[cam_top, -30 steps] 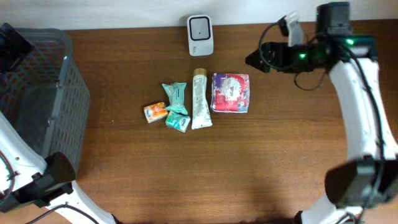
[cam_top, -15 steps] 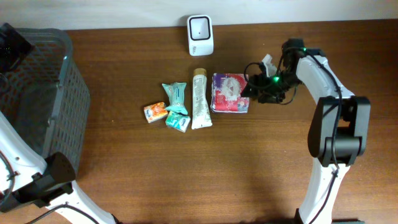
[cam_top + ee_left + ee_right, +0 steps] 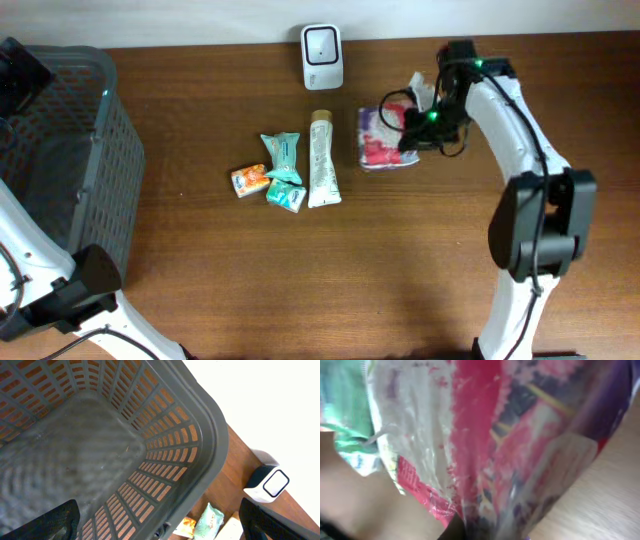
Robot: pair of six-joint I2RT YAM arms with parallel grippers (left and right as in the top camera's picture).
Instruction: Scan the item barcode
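We hold our black left end effector (image 3: 160, 524) spread wide on its white left arm (image 3: 25, 255), while our white right arm (image 3: 515, 110) stretches forward, its right end effector (image 3: 408, 133) clamped shut.

A brown wooden table (image 3: 300, 280) fills nearly the whole overhead view, its grain running left to right and its surface smooth with a dull sheen. A plain white wall (image 3: 180, 20) runs along its far edge. The light is soft and even. The left wrist view shows the same white wall above a strip of the table.
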